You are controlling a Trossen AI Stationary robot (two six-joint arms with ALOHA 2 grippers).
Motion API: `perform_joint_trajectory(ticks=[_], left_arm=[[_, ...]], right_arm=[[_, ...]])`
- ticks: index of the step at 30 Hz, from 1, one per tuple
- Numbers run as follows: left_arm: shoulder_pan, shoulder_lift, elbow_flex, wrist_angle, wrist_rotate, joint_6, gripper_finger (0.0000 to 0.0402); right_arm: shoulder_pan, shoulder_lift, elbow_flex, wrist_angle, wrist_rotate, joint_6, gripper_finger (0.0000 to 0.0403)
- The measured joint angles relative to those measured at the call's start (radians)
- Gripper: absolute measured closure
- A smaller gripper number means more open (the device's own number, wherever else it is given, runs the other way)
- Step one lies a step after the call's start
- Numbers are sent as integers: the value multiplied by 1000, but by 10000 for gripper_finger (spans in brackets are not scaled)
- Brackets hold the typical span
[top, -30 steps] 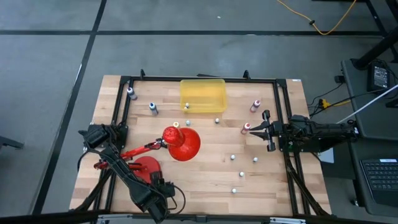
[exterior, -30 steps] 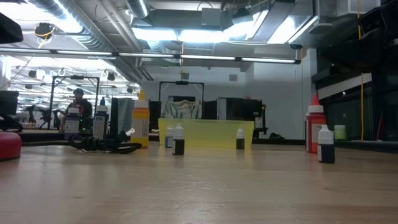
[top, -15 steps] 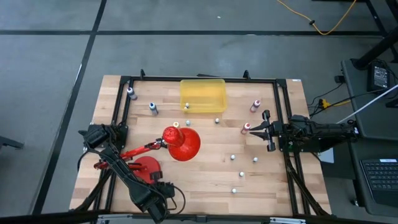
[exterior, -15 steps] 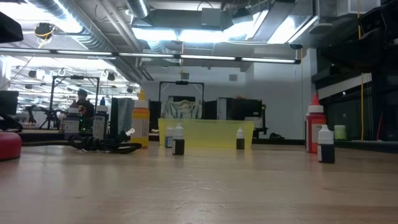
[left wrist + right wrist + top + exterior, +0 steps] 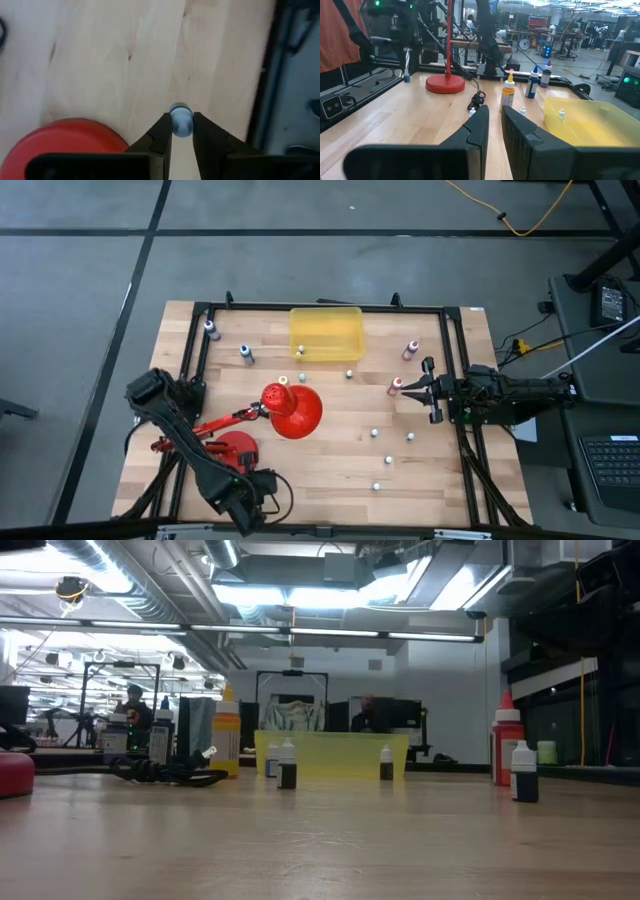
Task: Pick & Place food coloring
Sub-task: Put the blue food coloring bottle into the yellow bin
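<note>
My left gripper (image 5: 255,485) is at the table's near left, beside the red desk lamp's base (image 5: 232,450), shut on a tiny food coloring bottle with a pale blue cap (image 5: 181,119). The bottle also shows in the right wrist view (image 5: 407,75), under the dark arm. My right gripper (image 5: 410,390) waits at the table's right side with its fingers together, next to a red bottle (image 5: 396,386). Several more small bottles stand upright on the wood: (image 5: 246,354), (image 5: 411,350), (image 5: 374,433). My left gripper pinches the bottle between its two fingertips (image 5: 165,131), on its upper part just under the cap (image 5: 181,131). The fingers come from above, pointing down. The bottle hangs upright below them, its bottom (image 5: 407,79) a little above the table.
A translucent yellow bin (image 5: 326,332) stands at the far middle. The red lamp's head (image 5: 292,410) lies at the table's centre, with its arm running back to the base. A black frame rail (image 5: 190,380) edges the table. Taller squeeze bottles (image 5: 226,740) (image 5: 507,745) stand at the sides.
My left arm has risen a little, taking the gripper and the bottle up with it. A person has come into view behind the yellow bin in the low view.
</note>
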Motion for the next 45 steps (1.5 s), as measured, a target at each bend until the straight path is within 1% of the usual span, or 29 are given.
perform_joint_trajectory(ticks=[6,13,19,22,26,31,36,39,45], left_arm=[[-45,-116,43,-45,4,35,346],[-90,-273,80,-51,29,32,346],[-121,-395,131,-54,30,24,346],[-137,-442,166,-57,30,32,347],[-152,-490,219,-55,26,80,347],[-151,-536,300,-55,-8,138,347],[-151,-571,379,-63,-83,218,347],[-146,-589,433,-91,-176,267,347],[-98,-609,553,-205,-392,325,347]], right_arm=[[0,0,0,0,0,0,347],[0,0,0,0,0,0,347],[0,0,0,0,0,0,347],[0,0,0,0,0,0,347],[0,0,0,0,0,0,347],[0,0,0,0,0,0,347],[0,0,0,0,0,0,347],[0,0,0,0,0,0,347],[0,0,0,0,0,0,347]])
